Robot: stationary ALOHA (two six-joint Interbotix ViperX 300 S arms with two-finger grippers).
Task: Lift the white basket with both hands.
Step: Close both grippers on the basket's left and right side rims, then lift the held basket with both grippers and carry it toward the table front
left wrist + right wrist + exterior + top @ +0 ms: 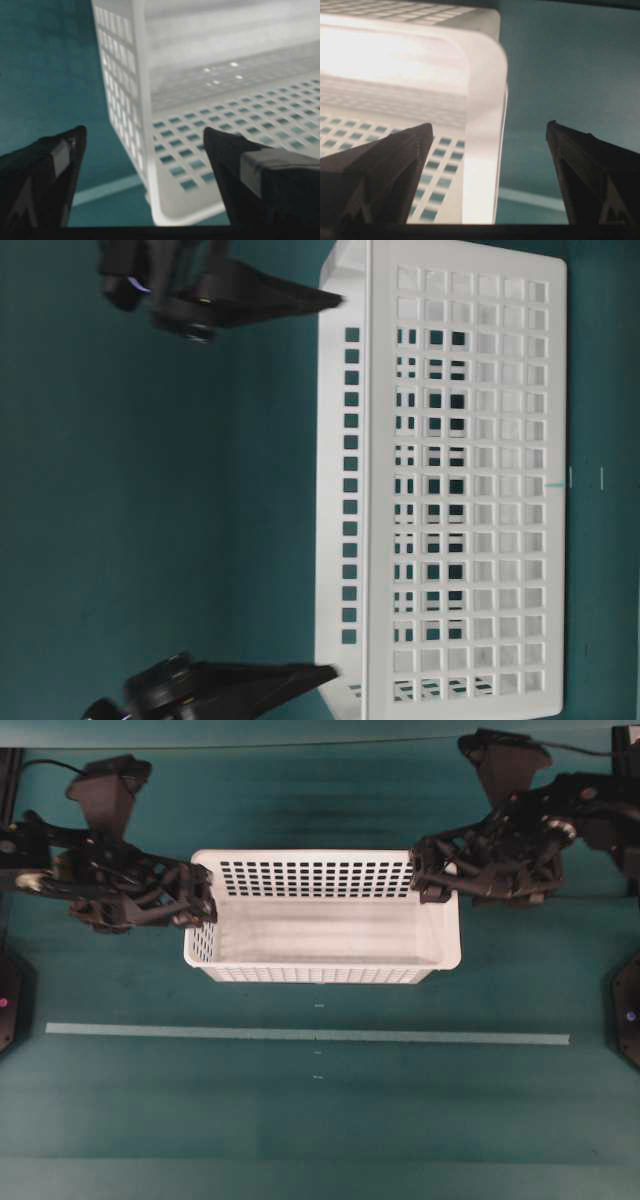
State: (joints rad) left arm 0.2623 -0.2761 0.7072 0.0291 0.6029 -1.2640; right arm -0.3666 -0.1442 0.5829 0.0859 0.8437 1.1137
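Observation:
The white basket (320, 974) stands empty in the middle of the green table, long side across the overhead view. My left gripper (207, 896) is open at its left end wall. In the left wrist view (144, 131) one finger is over the basket's inside (215, 100) and the other is outside the wall. My right gripper (428, 878) is open at the right end, near the back corner. In the right wrist view (489, 125) it straddles the rounded rim (485, 75) the same way. The table-level view shows the basket (465, 490) with a dark finger at each end.
A pale tape strip (300, 1034) runs across the table in front of the basket. Dark fixtures stand at the left edge (8, 995) and the right edge (628, 1010). The arms' bodies reach in from the back corners.

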